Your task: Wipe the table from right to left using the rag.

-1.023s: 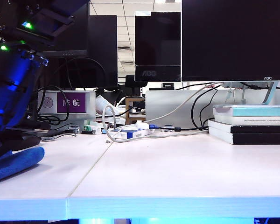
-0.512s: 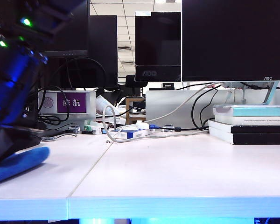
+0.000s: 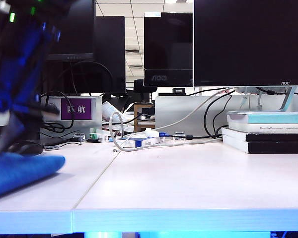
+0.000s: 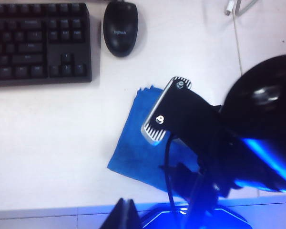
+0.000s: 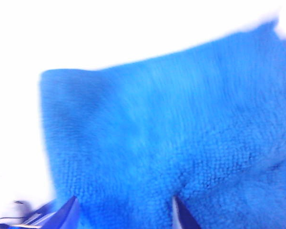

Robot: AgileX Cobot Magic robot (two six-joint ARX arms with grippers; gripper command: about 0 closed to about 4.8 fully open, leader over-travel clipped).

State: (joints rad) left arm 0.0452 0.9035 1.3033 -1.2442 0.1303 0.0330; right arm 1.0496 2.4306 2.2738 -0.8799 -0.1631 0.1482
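The blue rag (image 3: 20,171) lies on the white table (image 3: 188,183) at the far left of the exterior view, near the front edge. A blurred dark arm (image 3: 20,74) hangs just over it, its tip slightly above the cloth. My right gripper (image 5: 125,212) is open, its two fingertips spread over the rag (image 5: 171,138), which fills that view; nothing is pinched. In the left wrist view one black finger (image 4: 163,112) of that gripper hovers over the rag (image 4: 133,152). My left gripper (image 4: 125,215) is shut and empty, off the table's front edge.
A black keyboard (image 4: 38,43) and mouse (image 4: 120,27) sit just beyond the rag. At the back stand monitors (image 3: 248,42), cables (image 3: 139,141) and a purple-labelled box (image 3: 72,109). Stacked books (image 3: 268,131) are at the back right. A panel seam (image 3: 97,178) crosses the table.
The arm over the rag has lifted off the cloth. The rag now lies loose, and its edge reaches further right than before.
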